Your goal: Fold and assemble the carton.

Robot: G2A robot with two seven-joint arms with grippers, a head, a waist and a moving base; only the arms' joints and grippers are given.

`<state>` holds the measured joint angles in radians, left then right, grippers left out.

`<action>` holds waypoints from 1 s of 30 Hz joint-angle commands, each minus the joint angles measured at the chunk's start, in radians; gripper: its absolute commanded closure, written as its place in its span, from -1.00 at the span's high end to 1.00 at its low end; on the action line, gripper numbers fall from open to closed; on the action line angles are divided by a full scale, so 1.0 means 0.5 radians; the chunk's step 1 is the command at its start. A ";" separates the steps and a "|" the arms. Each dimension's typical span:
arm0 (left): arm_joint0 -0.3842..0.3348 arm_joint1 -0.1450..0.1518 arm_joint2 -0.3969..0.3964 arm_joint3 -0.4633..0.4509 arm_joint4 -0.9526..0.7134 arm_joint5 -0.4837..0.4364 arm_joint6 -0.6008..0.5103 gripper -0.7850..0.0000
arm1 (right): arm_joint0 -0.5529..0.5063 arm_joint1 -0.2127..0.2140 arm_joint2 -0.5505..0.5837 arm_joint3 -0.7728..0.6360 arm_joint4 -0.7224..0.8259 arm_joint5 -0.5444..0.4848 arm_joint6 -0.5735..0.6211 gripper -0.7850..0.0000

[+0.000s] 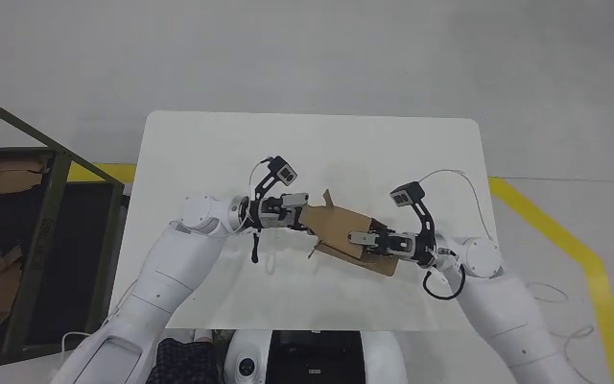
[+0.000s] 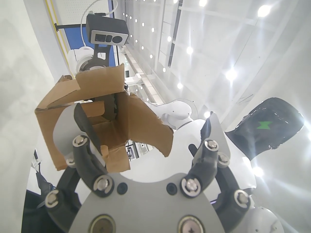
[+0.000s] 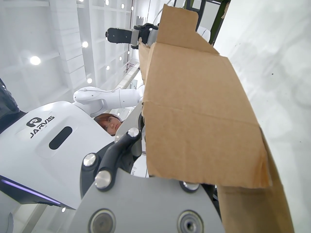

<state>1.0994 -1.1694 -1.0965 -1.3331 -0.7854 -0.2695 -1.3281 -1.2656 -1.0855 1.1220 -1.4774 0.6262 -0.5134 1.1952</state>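
Midway across the white surface (image 1: 403, 144) we see the brown carton (image 1: 341, 228), half opened into a tube with loose end flaps, between the two arms. The left tool (image 2: 145, 112) is spread wide at one open end. One finger (image 2: 83, 122) is in front of the opening and the other is free in the air. We judge it is placed there for folding. The right tool (image 1: 374, 240) sits at the opposite end against an outer panel, probably steadying it; we cannot tell whether it is clamped. Ragged flaps crowd the left tool. A dark green frame (image 1: 58, 149) and a yellow floor line (image 1: 537, 216) lie well away from the carton.
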 commanded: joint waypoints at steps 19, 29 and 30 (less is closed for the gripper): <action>0.015 0.006 -0.038 -0.005 0.013 -0.004 -0.039 1.00 | 0.000 -0.006 0.015 0.023 -0.031 0.029 -0.105 -1.00; 0.045 0.010 -0.045 -0.039 0.046 0.029 -0.002 1.00 | -0.002 -0.001 0.059 0.039 -0.031 0.033 -0.123 -1.00; 0.046 0.010 -0.044 -0.041 0.045 0.031 0.001 1.00 | -0.003 -0.001 0.060 0.039 -0.031 0.034 -0.128 -1.00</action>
<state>1.1219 -1.1643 -1.1192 -1.3526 -0.7622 -0.2550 -1.3293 -1.2667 -1.0859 1.1513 -1.4578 0.6110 -0.4969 1.1339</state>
